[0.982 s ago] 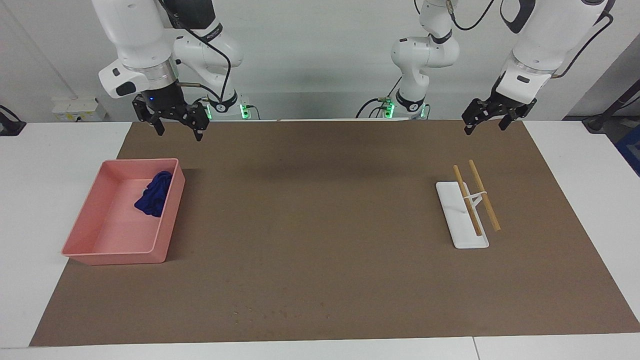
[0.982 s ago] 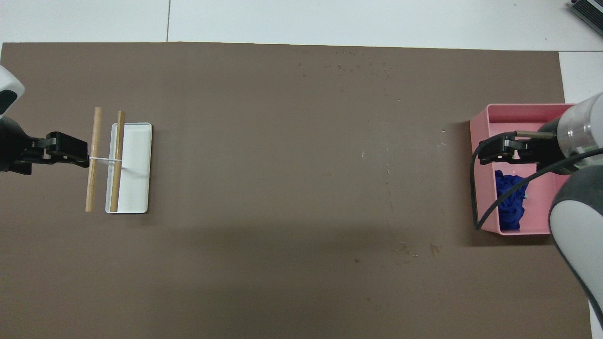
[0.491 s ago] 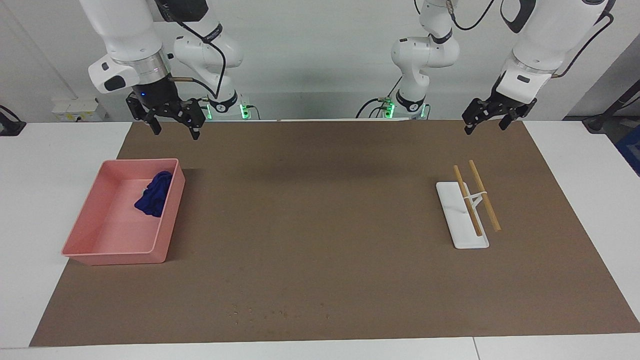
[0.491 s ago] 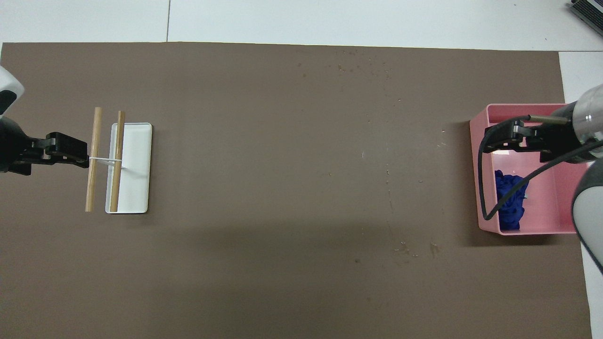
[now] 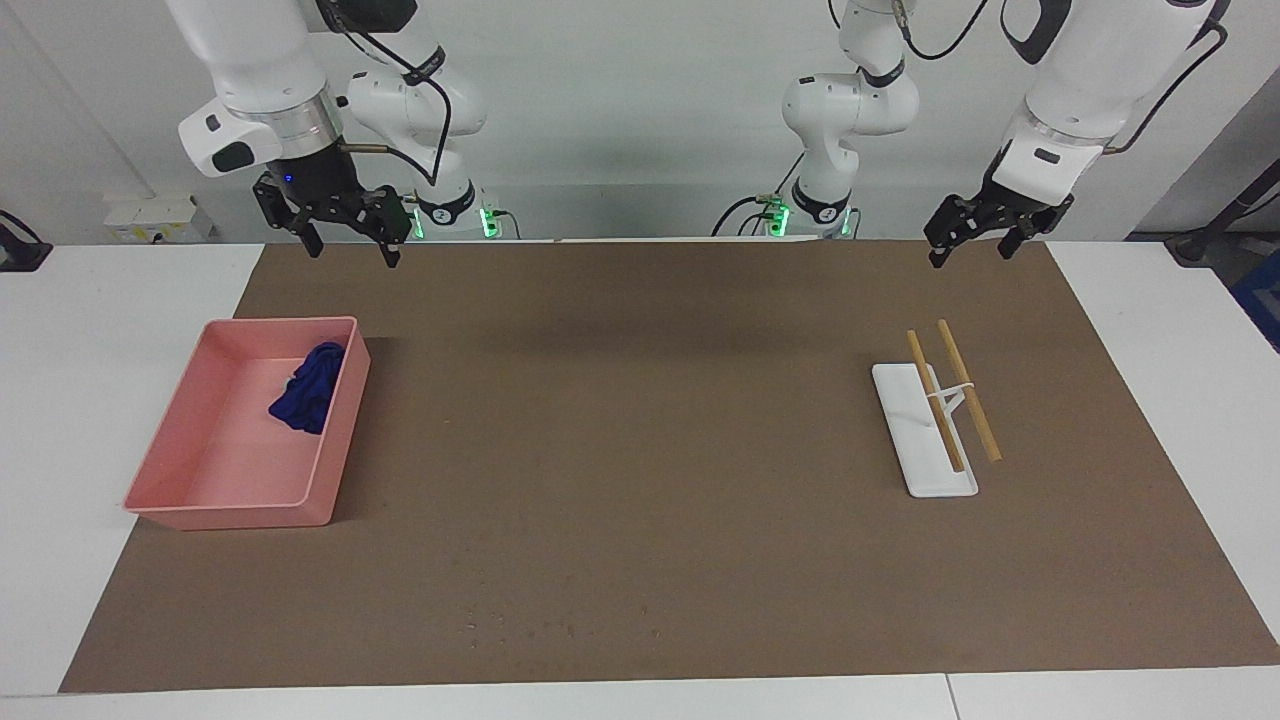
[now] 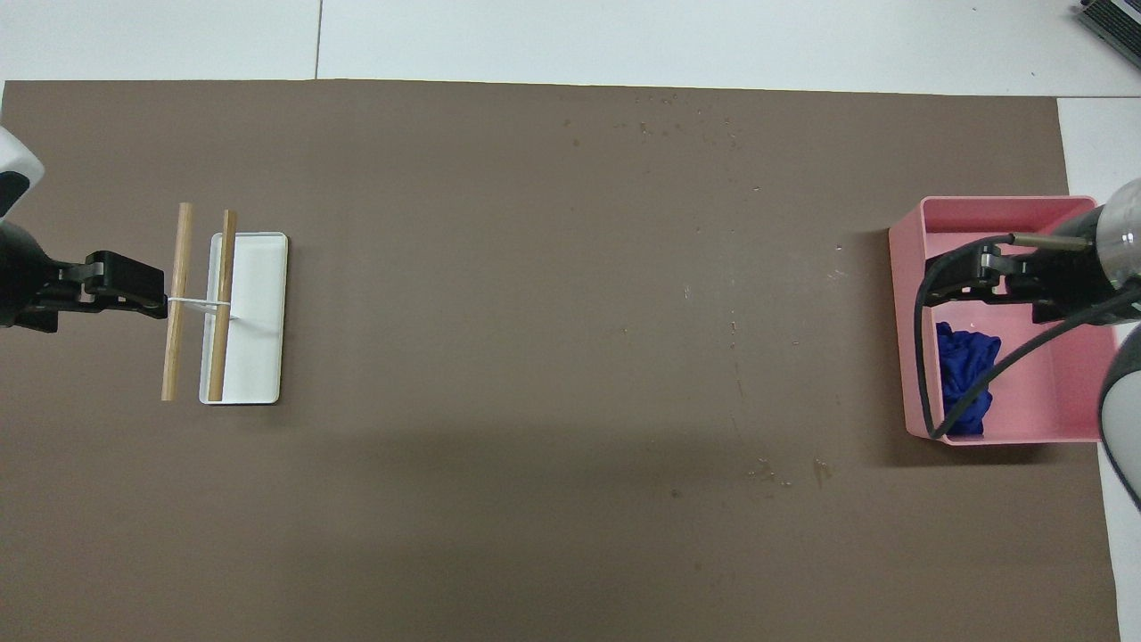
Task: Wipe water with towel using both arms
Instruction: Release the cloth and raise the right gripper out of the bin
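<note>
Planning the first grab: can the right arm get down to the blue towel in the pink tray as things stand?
Probably yes. The towel lies uncovered in the open-topped pink tray, against the wall nearer the table's middle. The right pincer hangs open above the tray's middle, nothing between them. That wall may crowd one finger.

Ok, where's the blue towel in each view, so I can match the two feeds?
Facing view: the towel lies in the pink tray, against the wall nearest the table's middle, in the half nearer the robots.
Overhead view: the towel is in the same tray, low in the picture, with a black cable crossing over it.
Shared landmark: the pink tray, at the right arm's end of the brown mat.
</note>
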